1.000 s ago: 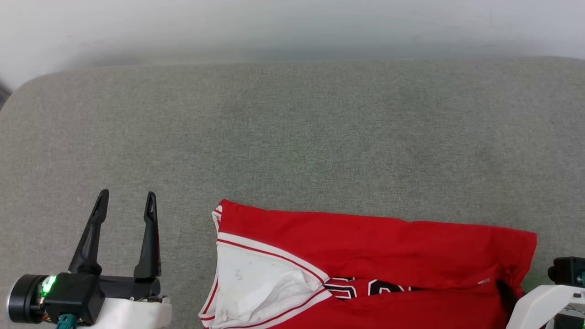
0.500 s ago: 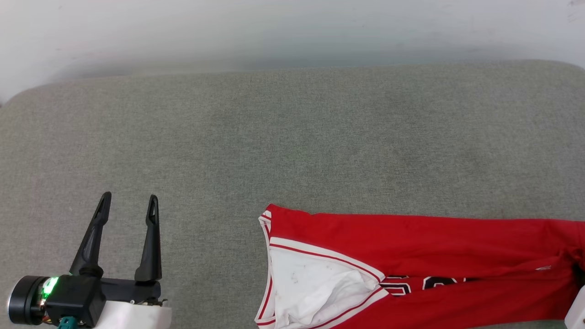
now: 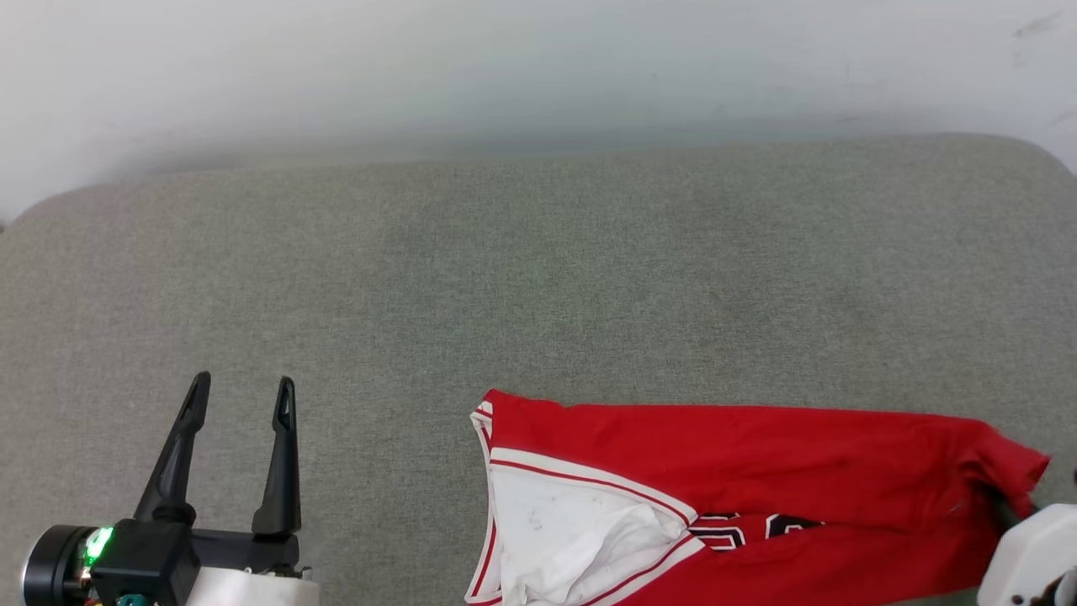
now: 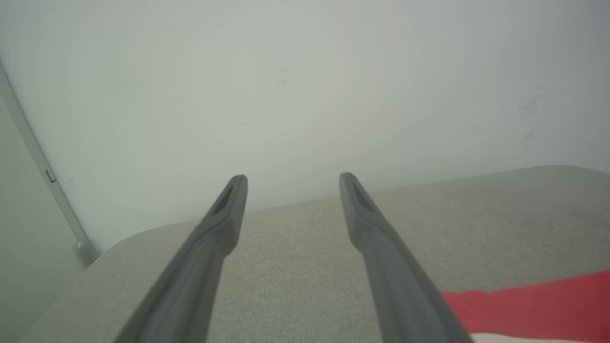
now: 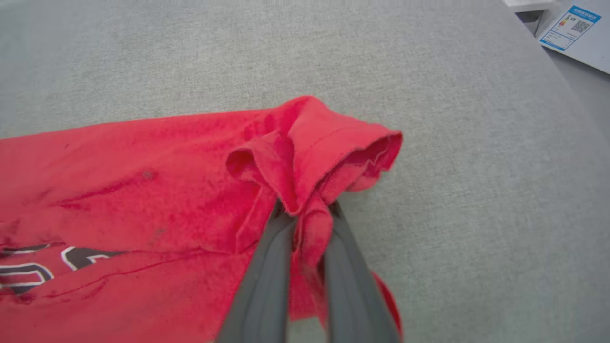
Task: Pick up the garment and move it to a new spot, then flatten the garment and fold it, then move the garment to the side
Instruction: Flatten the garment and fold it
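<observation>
The garment [image 3: 757,471], a red shirt with a white striped-trim sleeve and black lettering, lies stretched along the near edge of the grey cushion [image 3: 538,278]. In the right wrist view my right gripper [image 5: 307,209] is shut on a bunched red corner of the garment [image 5: 143,181], lifting that fold a little off the cushion. Its pale wrist [image 3: 1026,555] shows at the garment's right end. My left gripper [image 3: 244,387] stands open and empty over bare cushion, well left of the white sleeve. Between its fingers [image 4: 291,178] I see the wall, with a red strip of garment [image 4: 533,305] at lower right.
A pale wall [image 3: 538,67] rises behind the cushion's far edge. The cushion's rounded corners sit at far left and far right. A printed label [image 5: 572,26] lies beyond the cushion's corner in the right wrist view.
The garment has slid to the right, away from my left gripper, and its right end is now lifted. The head view has shifted slightly. My left gripper has stayed open in place.
</observation>
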{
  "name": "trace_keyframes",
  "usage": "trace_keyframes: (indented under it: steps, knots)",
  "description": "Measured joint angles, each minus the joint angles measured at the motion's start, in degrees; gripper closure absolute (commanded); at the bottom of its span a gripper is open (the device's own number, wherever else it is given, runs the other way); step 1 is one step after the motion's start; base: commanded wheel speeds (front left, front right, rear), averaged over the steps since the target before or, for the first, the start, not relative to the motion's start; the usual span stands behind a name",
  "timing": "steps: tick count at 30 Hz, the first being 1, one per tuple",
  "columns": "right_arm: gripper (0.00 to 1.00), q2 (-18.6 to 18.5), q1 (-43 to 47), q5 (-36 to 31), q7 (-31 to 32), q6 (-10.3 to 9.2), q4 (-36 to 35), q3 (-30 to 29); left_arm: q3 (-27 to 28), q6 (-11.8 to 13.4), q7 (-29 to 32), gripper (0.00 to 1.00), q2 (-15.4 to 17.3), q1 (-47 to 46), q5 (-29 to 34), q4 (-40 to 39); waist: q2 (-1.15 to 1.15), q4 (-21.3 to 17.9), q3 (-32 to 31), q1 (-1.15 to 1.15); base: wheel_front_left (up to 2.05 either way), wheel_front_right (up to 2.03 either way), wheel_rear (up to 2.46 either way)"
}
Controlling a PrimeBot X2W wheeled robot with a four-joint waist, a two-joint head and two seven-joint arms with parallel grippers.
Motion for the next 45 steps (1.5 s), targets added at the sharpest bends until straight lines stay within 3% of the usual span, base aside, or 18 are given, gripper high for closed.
trace_keyframes:
  steps: [11,18,25,39,40,41,45]
  knots:
    - [1.00,2.72,2.26,3.56,7.77,0.00,-12.78,12.15,-0.41,-0.31,0.00,0.00,-1.03,0.86,0.09,0.22,0.00,0.72,-1.87,0.00,0.00,0.00,0.00]
    - [1.00,5.75,-0.88,4.44,10.35,0.00,-15.06,20.64,-0.49,-0.44,0.00,0.00,-1.47,1.09,0.08,0.45,0.00,2.69,-2.16,0.00,0.00,0.00,0.00]
    - [1.00,8.60,-5.49,4.61,11.24,0.00,-12.33,29.89,-0.74,-0.48,0.00,0.00,-1.66,1.08,0.07,0.76,0.00,5.35,-2.14,0.00,0.00,0.00,0.00]
    - [1.00,10.02,-10.29,1.30,9.72,0.00,0.79,36.56,-1.34,-0.73,0.00,0.00,-1.79,0.88,0.08,1.53,0.00,10.50,-1.21,0.00,0.00,0.00,0.00]
    - [0.69,10.05,-10.42,1.01,9.51,0.00,1.32,37.21,-1.37,-0.73,0.00,0.00,-1.80,0.88,0.08,1.59,0.00,10.70,-1.09,0.00,0.00,0.00,0.00]
    - [0.00,10.06,-10.67,0.67,9.13,0.00,1.81,37.99,-1.41,-0.73,0.00,0.00,-1.83,0.88,0.08,1.64,0.00,10.85,-0.96,0.00,0.00,0.00,0.00]
    - [0.00,10.11,-12.74,-2.02,8.16,0.00,3.31,41.68,-1.45,-0.73,0.00,0.00,-1.93,0.81,0.07,1.70,0.00,11.13,-0.43,0.00,0.00,0.00,0.00]
